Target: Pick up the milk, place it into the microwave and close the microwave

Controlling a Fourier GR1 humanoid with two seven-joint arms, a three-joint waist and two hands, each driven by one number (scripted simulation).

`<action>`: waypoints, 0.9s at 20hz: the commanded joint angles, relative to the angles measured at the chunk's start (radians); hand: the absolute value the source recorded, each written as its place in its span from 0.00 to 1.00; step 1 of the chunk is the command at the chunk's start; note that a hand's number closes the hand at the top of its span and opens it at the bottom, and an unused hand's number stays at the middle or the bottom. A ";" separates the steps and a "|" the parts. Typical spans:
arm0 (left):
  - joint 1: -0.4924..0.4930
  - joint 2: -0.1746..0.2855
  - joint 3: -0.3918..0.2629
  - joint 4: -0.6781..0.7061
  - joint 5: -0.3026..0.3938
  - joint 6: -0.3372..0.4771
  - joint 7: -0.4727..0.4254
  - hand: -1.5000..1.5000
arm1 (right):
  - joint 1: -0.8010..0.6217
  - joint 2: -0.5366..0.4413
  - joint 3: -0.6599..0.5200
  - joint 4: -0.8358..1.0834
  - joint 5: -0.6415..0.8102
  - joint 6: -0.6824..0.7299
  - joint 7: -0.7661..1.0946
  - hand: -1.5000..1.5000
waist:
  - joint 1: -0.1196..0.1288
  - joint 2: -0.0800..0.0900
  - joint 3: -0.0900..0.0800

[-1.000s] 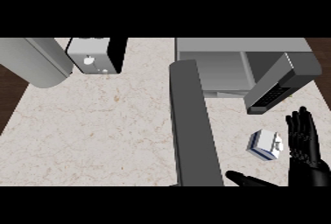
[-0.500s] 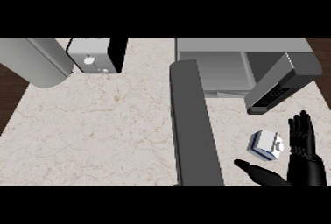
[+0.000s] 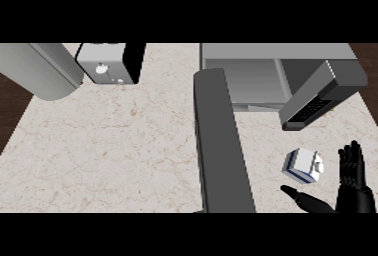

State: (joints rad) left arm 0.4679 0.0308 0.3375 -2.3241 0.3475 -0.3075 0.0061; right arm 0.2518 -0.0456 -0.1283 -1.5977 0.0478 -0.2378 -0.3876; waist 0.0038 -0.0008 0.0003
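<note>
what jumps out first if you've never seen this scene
The long grey microwave door stands open down the middle of the counter. To its right sits the small white-and-blue milk carton, with the black right hand open just beside it at the lower right.

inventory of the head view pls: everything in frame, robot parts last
counter: 1, pale marbled beige, fills most of the view
microwave: 1, grey, upper right on the counter, open
microwave door: 1, grey, swung out down the middle of the view
control panel: 1, grey with a dark keypad, on the microwave's right side
milk carton: 1, white and blue, on the counter at lower right, between the door and the hand
appliance: 1, white and black, top, left of centre; kind unclear
cylinder: 1, grey, upper left corner; unclear what it is
floor: dark brown, left edge and upper right corner
right hand: 1, black, lower right, open, beside the milk carton
left hand: not in view
</note>
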 commanded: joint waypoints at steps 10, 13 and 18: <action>0.008 -0.026 0.052 -0.015 0.027 -0.047 0.007 0.00 | -0.162 -0.080 -0.143 0.467 -0.101 0.142 -0.295 0.00 | 0.002 0.001 0.000; -0.037 0.036 0.091 -0.039 0.120 -0.016 0.102 0.00 | -0.189 -0.066 -0.128 0.532 -0.046 0.078 -0.309 0.00 | 0.002 0.001 0.000; 0.035 -0.030 0.056 -0.009 0.051 -0.060 -0.013 0.00 | -0.292 -0.137 -0.199 0.737 -0.081 0.110 -0.419 0.00 | 0.005 0.000 0.000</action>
State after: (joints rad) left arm 0.4798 0.0160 0.3899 -2.3413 0.4014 -0.3497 0.0319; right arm 0.0215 -0.1392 -0.2933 -0.9641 -0.0235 -0.1347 -0.7675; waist 0.0081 0.0000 0.0008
